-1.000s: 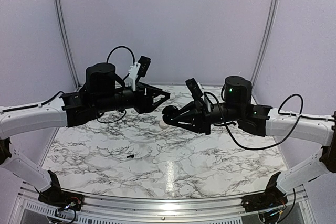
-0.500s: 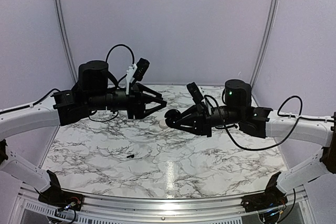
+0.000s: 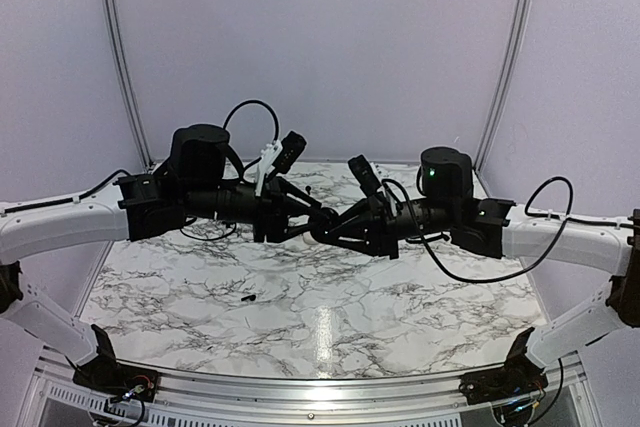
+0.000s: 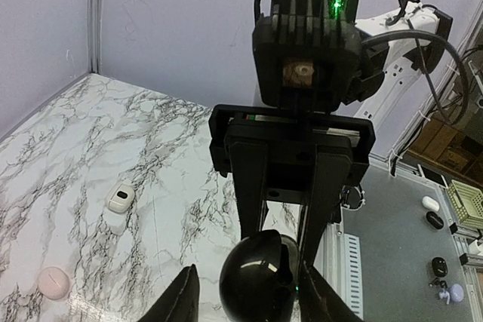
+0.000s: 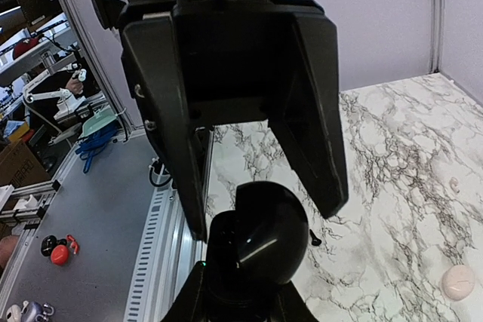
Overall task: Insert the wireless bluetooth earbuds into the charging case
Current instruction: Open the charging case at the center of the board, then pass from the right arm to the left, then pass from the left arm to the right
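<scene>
Landmark: puck, raised above the middle of the worktop.
Right of puck: right hand, clamped on it.
Left of puck: left hand, fingers spread to either side of it.
In front of puck, to its left, on the worktop: one earbud.
Behind puck, lower, on the worktop: pale pink round piece; squarish piece — further right than the round piece.

The black puck looked like glossy, smooth plastic; the table had a polished marble-patterned top that shone; the pale pink round piece seemed smooth and matt
</scene>
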{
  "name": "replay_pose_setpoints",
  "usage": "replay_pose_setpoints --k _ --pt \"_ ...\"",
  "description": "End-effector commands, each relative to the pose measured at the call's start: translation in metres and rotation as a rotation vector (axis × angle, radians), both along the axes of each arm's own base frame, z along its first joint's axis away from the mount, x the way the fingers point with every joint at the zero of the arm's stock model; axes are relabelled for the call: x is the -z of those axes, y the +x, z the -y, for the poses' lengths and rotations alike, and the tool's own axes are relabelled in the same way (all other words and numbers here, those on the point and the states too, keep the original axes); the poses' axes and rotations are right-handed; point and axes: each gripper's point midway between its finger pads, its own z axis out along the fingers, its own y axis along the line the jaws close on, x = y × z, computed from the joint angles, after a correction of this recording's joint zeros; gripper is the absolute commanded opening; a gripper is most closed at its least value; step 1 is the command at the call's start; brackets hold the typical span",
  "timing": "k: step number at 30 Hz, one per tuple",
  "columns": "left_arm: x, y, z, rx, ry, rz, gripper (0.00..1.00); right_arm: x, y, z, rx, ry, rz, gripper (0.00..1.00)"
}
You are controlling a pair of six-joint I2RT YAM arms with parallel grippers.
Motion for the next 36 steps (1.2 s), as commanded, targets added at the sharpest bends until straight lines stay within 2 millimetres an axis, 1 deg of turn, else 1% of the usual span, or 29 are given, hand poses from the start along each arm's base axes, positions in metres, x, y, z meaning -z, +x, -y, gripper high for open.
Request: replay_pose_setpoints --k 1,4,9,14,16,19,21,24,27,34,36 --pt "-0.006 0.003 0.008 0.001 -0.002 -0.008 0.41 -0.016 -0.004 -0.007 -0.022 0.021 0.041 0.00" --pt "-0.006 0.003 0.009 0.003 -0.007 -0.019 0.29 -0.016 -0.005 -0.008 -0.026 0.016 0.049 0.00" --pt "-0.008 -0.001 0.010 0.022 -0.019 -0.028 0.15 -0.018 -0.005 -0.007 -0.016 0.017 0.064 0.00" --pt "-0.011 -0.003 0.007 0.020 -0.032 -0.025 0.06 -0.019 -0.004 -0.006 -0.016 0.024 0.068 0.00" --pt "-0.015 -0.004 0.005 0.016 -0.047 -0.018 0.00 -0.020 -0.003 -0.004 -0.008 0.036 0.058 0.07" --pt "-0.021 -0.003 0.003 -0.001 -0.071 -0.008 0.00 -0.022 0.001 -0.001 0.000 0.056 0.039 0.22" --pt "-0.026 0.000 0.001 -0.021 -0.091 -0.001 0.00 -0.023 0.002 0.001 0.000 0.068 0.029 0.26" --pt "-0.033 0.002 -0.001 -0.046 -0.123 0.004 0.00 -0.026 0.002 0.002 0.002 0.087 0.022 0.37" --pt "-0.034 0.008 -0.002 -0.080 -0.135 -0.006 0.00 -0.028 0.001 0.003 -0.003 0.107 0.015 0.41" --pt "-0.037 0.006 0.001 -0.068 -0.165 -0.019 0.00 -0.037 -0.005 0.004 -0.036 0.143 0.024 0.48" --pt "-0.037 0.005 0.001 -0.060 -0.167 -0.020 0.00 -0.039 -0.006 0.004 -0.041 0.150 0.023 0.48"
